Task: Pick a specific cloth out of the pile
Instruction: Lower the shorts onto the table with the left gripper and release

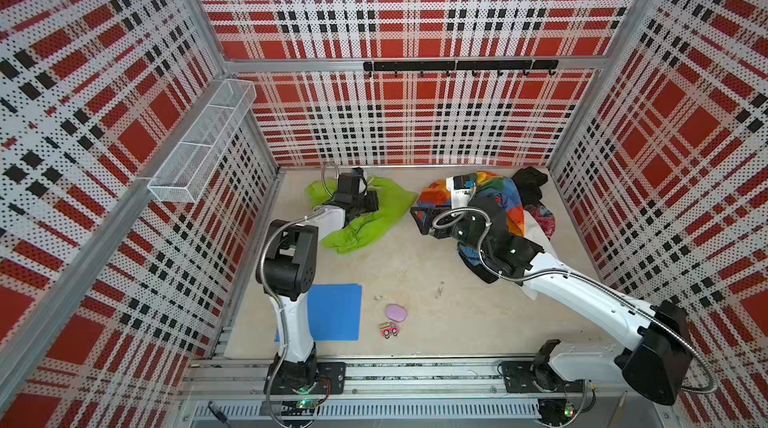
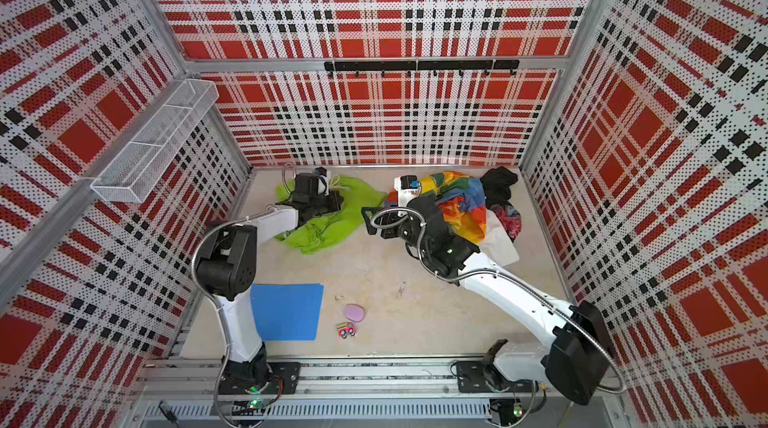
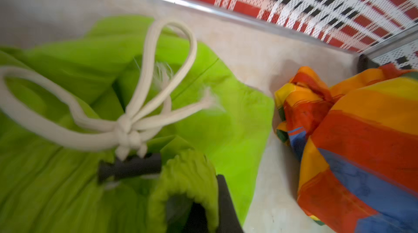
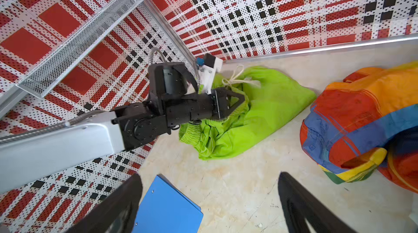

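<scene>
Left arm: elbow bent, forearm reaching to the far-left part of the tabletop. Left hand is clamped on the gathered waistband of the cloth, which lies just beside the pile. Right arm is held high beside the pile, right hand spread wide and empty.

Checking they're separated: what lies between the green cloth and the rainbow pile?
Only bare tabletop separates the cloth and the pile, clearest in the right wrist view.
</scene>
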Controlling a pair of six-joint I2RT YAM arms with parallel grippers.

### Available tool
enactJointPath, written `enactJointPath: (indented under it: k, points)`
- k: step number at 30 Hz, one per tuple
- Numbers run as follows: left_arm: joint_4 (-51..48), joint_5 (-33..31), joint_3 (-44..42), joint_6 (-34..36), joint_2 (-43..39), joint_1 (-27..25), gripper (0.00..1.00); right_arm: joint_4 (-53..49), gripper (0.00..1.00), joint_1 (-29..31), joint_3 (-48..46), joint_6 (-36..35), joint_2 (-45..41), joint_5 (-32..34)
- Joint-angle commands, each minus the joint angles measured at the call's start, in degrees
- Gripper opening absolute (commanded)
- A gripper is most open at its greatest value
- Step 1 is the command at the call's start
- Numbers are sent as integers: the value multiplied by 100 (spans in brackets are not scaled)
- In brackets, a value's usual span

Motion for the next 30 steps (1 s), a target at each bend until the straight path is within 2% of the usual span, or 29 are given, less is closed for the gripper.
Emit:
enactJointPath:
  k: [1, 6, 13, 16, 19, 26, 30]
  points:
    - [-206, -127, 402, -186, 325, -188, 1, 123, 100, -25, -25, -118, -144, 74]
    - [-659, -508, 834, -376, 777, -197, 13, -121, 100, -45, -57, -188, -192, 173]
    - [-1104, -1293, 910, -650, 764, 43, 15, -401, 100, -167, -176, -250, -446, 197]
    - [-931, -986, 767, -659, 609, 265, 24, -445, 100, -252, -222, -330, -534, 49]
    - [-670, -816, 657, -578, 390, 301, 28, -406, 100, -388, -252, -432, -583, -305]
    - [-689, -503, 749, -554, -33, 447, 51, -520, 100, -588, -277, -813, -774, -954]
    - [-953, -573, 655, -372, -747, 474, 81, -849, 100, -618, -359, -1087, -944, -1038]
